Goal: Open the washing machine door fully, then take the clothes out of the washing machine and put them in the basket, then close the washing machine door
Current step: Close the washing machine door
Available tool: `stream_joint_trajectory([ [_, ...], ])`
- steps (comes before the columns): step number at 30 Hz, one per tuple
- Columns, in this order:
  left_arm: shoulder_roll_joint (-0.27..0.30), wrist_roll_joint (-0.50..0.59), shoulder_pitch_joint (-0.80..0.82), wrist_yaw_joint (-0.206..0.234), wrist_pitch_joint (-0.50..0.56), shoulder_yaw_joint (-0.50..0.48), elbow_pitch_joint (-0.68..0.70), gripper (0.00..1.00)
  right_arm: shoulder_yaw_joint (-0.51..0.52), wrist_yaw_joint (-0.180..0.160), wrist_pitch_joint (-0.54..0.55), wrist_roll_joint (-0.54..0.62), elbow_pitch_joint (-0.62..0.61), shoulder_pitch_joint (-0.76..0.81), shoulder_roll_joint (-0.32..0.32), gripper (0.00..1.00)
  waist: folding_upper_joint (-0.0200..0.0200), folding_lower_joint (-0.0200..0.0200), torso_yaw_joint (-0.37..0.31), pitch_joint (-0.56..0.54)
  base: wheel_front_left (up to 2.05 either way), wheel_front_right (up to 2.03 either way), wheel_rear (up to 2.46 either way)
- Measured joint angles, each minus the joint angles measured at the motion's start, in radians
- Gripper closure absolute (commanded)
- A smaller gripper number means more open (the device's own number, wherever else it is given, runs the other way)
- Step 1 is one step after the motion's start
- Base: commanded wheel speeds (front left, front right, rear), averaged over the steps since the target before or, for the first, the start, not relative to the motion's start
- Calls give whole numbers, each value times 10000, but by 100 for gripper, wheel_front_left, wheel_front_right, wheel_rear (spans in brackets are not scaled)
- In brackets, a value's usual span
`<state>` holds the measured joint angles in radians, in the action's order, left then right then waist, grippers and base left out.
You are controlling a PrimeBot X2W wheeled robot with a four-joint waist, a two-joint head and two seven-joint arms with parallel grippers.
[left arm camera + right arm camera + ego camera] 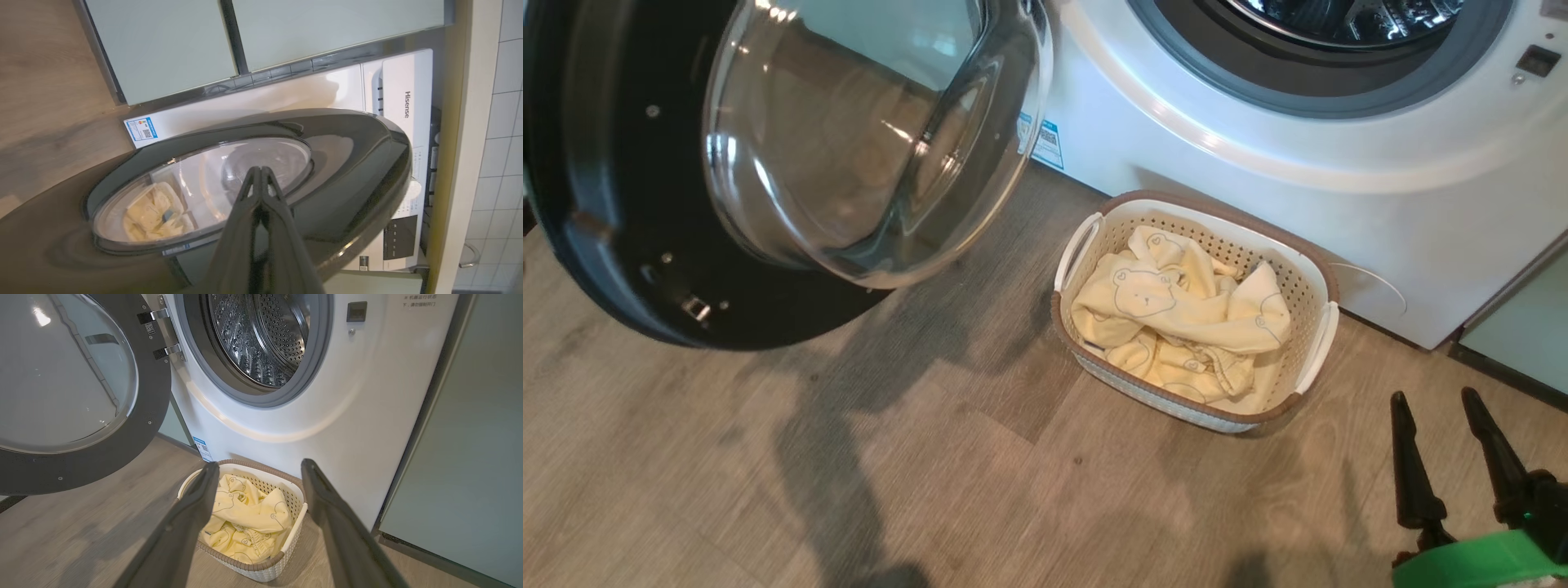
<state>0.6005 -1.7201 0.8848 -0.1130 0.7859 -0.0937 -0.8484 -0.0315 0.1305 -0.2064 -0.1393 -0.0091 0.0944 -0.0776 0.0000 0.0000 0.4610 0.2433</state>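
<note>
Head view: the clothes (pixel 1176 318) lie in the basket (pixel 1319 278), on the floor (pixel 849 490) just before the washing machine (pixel 1258 147). The door (pixel 621 245) stands wide open. The right gripper (pixel 1435 394) is spread and empty. The left gripper (pixel 260 169), pinched closed on nothing, points at the door's outer face. Pushing there, the tips may skid off the glossy curve, and the swinging door may brush the basket's rim. Bare floor lies left of the basket.

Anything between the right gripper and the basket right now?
Just bare wood floor in the head view, between the open right gripper and the basket; the clothes lie inside it.
</note>
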Motion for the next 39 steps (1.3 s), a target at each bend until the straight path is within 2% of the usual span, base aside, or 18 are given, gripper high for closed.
stream_joint_trajectory([
  [7, -234, -458, -283, -77, 894, -15, 874, 100, -59, 0, -13, -4, 198, -1, 13, 0, 0, 0, -10, -173, 0, 0, 0],
  [12, -326, -721, -897, -54, 1133, -73, 1384, 100, -121, 0, -81, -44, 357, -7, 146, 0, 0, 0, -126, -374, 0, 0, 0],
  [30, -838, -1118, -2986, 828, 1666, -46, 4466, 100, -334, 0, -412, -368, 978, -204, 261, 0, 0, 0, -1052, -1055, 0, 0, 0],
  [39, -1101, -1302, -3788, 1003, 2002, 56, 5676, 100, -443, 0, -416, -646, 1051, -195, 290, 0, 0, -1, -1655, -1483, 0, 0, 0],
])
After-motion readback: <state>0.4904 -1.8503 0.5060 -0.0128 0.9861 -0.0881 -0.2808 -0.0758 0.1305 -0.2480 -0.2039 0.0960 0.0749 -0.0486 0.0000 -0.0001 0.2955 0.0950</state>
